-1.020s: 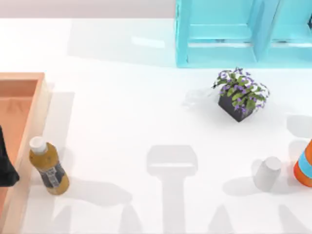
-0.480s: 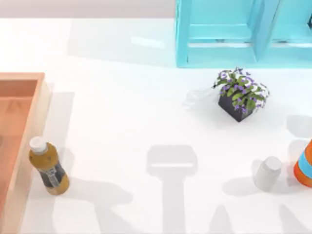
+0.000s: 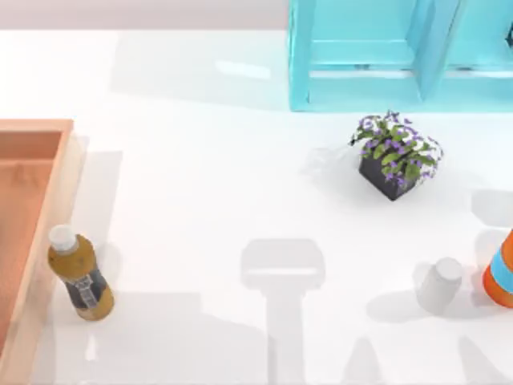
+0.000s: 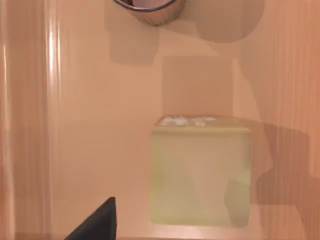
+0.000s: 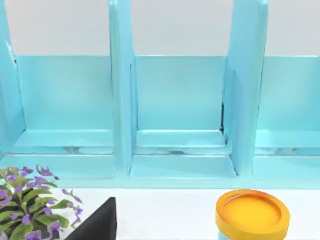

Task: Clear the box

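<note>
Left wrist view is showing a pale green block point(image 4: 200, 172) lying inside the box point(image 3: 32, 233); claw opening cannot be told.

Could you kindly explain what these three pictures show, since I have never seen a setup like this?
This is a simulated pair of AgileX arms at a white table. One camera looks down from above; the other two ride on the arms' wrists.

From above you see the wooden box at the left edge, a bottle of amber drink beside it, a potted plant, a white cup, a cyan shelf unit and an orange container.

The left wrist camera looks into the box: a pale green block and a metal bowl lie inside. The right wrist camera faces the shelf. Nothing appears to be held.
</note>
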{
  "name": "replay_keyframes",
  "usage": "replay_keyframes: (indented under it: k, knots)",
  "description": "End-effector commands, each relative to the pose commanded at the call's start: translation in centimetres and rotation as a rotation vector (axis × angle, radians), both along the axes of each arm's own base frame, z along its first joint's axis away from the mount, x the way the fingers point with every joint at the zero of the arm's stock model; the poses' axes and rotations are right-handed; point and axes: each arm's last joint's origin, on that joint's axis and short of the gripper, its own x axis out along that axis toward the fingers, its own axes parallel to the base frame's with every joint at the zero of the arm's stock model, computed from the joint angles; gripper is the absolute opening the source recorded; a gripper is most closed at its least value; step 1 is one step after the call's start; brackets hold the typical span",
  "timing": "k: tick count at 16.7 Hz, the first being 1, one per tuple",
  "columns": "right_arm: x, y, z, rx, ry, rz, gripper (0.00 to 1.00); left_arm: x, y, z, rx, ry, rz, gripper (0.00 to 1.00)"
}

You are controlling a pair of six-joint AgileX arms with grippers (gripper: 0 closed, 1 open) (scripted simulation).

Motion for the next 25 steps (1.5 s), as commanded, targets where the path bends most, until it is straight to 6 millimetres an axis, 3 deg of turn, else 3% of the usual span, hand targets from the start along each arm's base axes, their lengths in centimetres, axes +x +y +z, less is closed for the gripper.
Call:
replay_keyframes:
  k: [3, 6, 14, 22, 25]
  knots:
    - [0.0, 0.0, 0.0, 0.0, 0.0, 0.0, 1.0, 2.6, 1.7, -0.5, -0.043, 0.186, -0.001, 1.0]
    - [0.0, 0.0, 0.0, 0.0, 0.0, 0.0, 1.0, 3.9, 2.8, -0.9, -0.073, 0.287, -0.002, 1.0]
    - [0.0, 0.0, 0.0, 0.0, 0.0, 0.0, 1.0, 4.2, 2.9, -1.5, -0.079, 0.308, -0.004, 1.0]
    - [0.0, 0.0, 0.0, 0.0, 0.0, 0.0, 1.0, 4.5, 3.0, -9.3, -0.075, 0.294, -0.002, 1.0]
    - [0.0, 0.0, 0.0, 0.0, 0.0, 0.0, 1.0, 4.2, 2.9, -11.0, -0.079, 0.305, -0.002, 1.0]
